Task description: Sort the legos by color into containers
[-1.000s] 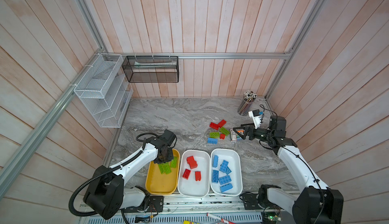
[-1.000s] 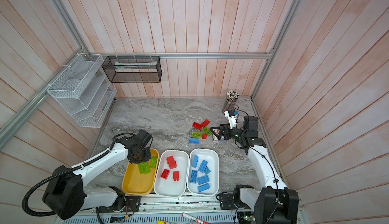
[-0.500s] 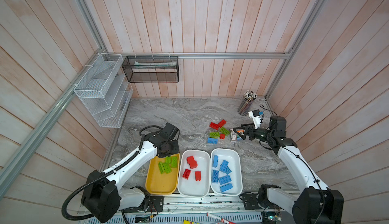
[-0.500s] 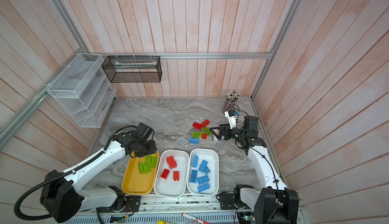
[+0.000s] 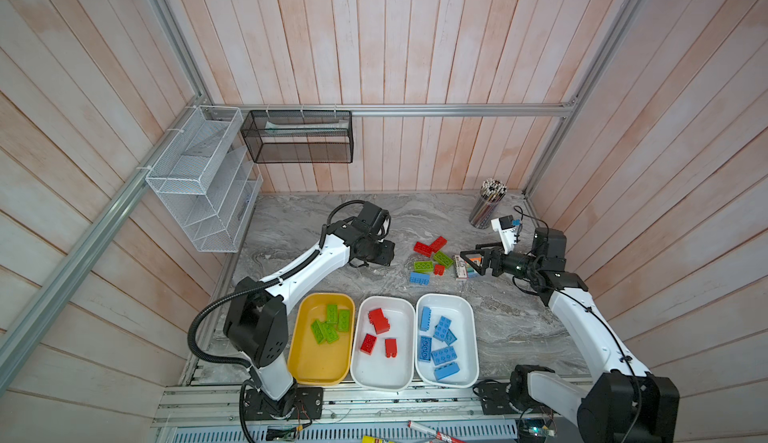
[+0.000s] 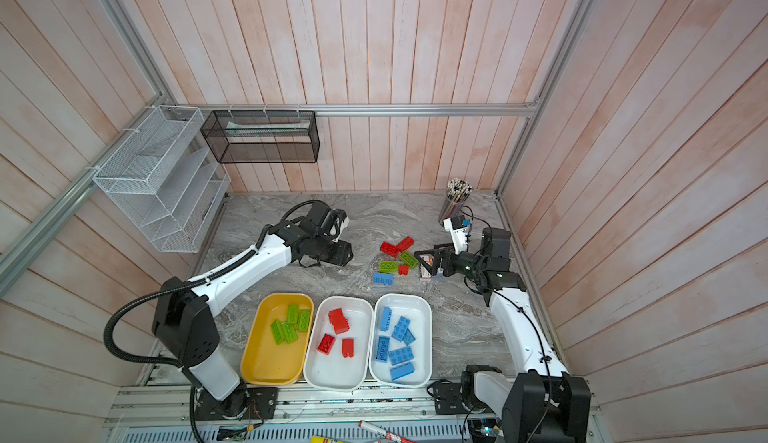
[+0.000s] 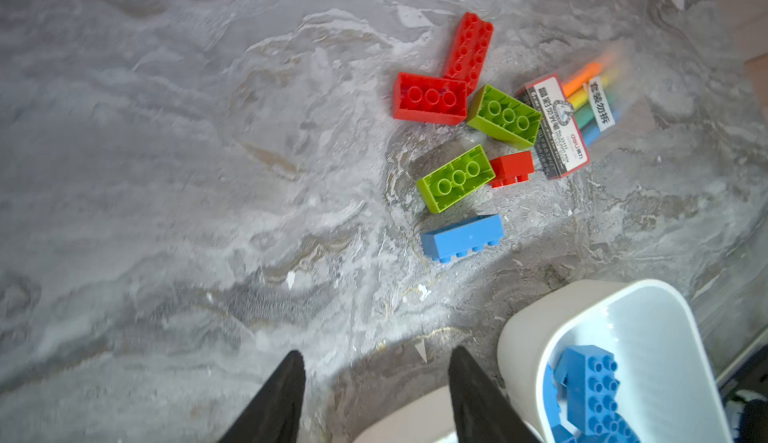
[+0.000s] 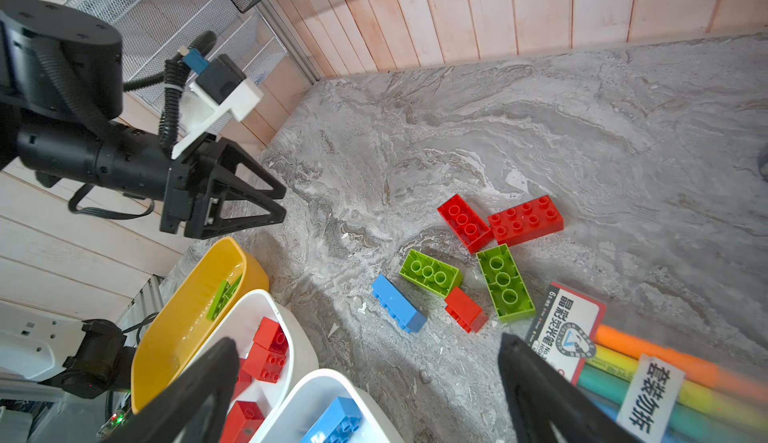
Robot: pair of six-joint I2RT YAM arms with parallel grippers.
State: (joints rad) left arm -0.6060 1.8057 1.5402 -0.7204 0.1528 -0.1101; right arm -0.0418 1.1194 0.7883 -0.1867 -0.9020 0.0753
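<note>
Above the counter (image 5: 419,216), left of six loose legos (image 5: 428,260), the empty left end effector (image 7: 376,360) hung half-spread and would best drop squarely astride the left green brick (image 7: 455,179); the right end effector (image 5: 471,263) gaped wide, empty.

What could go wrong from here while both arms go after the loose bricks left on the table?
1. The rainbow pack lies beside a green brick, close by the open right hand; that hand could grab or drag the pack instead.
2. A red brick seems to touch that green one, with others crowded round; a pinch may shove neighbours.
3. The open left hand faces the same cluster, so the arms could collide.
</note>
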